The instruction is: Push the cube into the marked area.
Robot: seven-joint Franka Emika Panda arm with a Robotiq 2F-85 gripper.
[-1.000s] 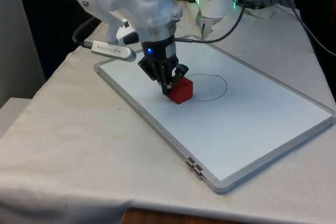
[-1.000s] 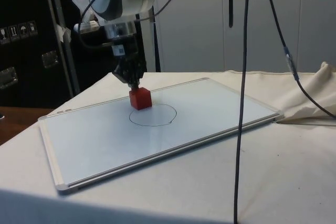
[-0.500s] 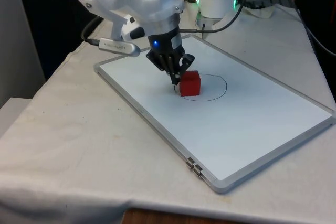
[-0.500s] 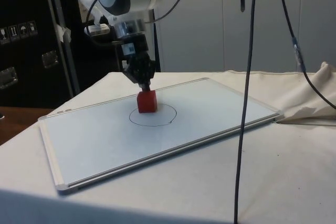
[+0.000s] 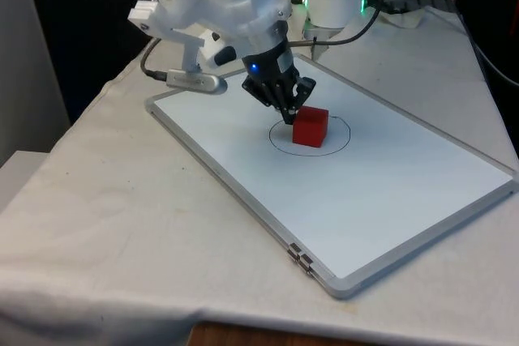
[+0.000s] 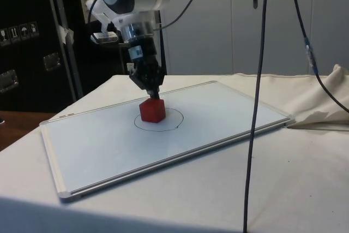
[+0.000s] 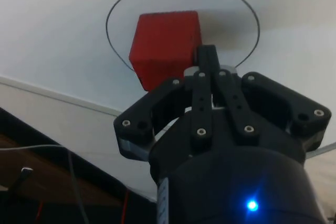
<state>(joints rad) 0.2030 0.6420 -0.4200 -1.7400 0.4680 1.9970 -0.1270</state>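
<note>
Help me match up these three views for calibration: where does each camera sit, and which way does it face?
Front view: sits across the table, facing the arm; gripper behind the red cube inside the drawn circle on the whiteboard.
Side view: sits at the table's side, looking across the whiteboard; gripper above the cube.
Wrist view: mounted on the wrist, looking down past the shut gripper at the cube.
Shared: cube and circle appear in all.
</note>
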